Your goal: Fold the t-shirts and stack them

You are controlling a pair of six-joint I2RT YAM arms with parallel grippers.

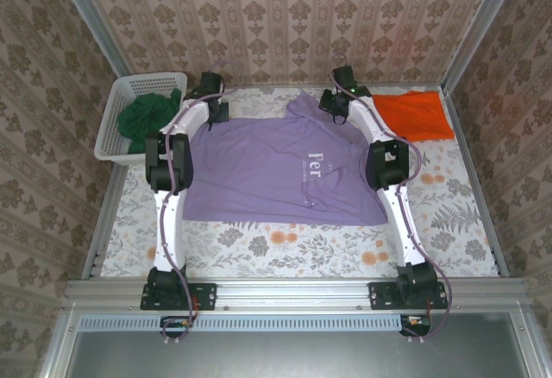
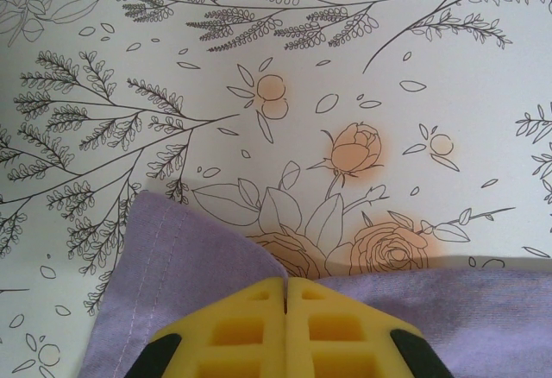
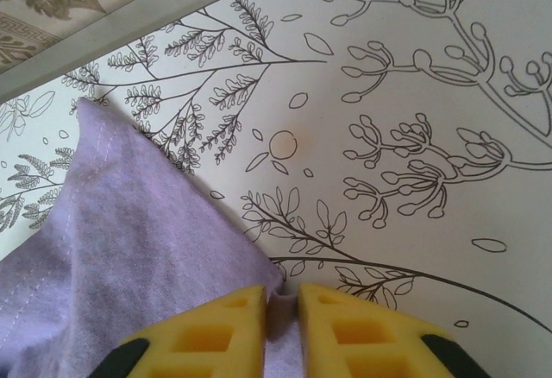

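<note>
At the table's far edge, my left gripper point(image 2: 285, 285) is clamped shut on the lilac t-shirt point(image 1: 276, 166). My right gripper point(image 3: 283, 299) pinches it too, jaws almost together. First fold, I judge: lift both corners evenly, carry them nearward. The orange t-shirt point(image 1: 418, 115) far right and the green t-shirt point(image 1: 147, 115) in the basket point(image 1: 109, 128) aren't in my way.

lilac tee point(image 1: 259, 171) small print — unreadable | green tee point(image 1: 147, 117) — part-hidden in basket point(image 1: 108, 136)

Lilac t-shirt point(image 1: 276, 171), white chest lettering, lies spread flat across the middle of the counter point(image 1: 453, 214). Orange t-shirt point(image 1: 418, 115) lies folded at far right. Dark green t-shirt point(image 1: 147, 117) sits crumpled in the white basket point(image 1: 108, 136), far left.
</note>
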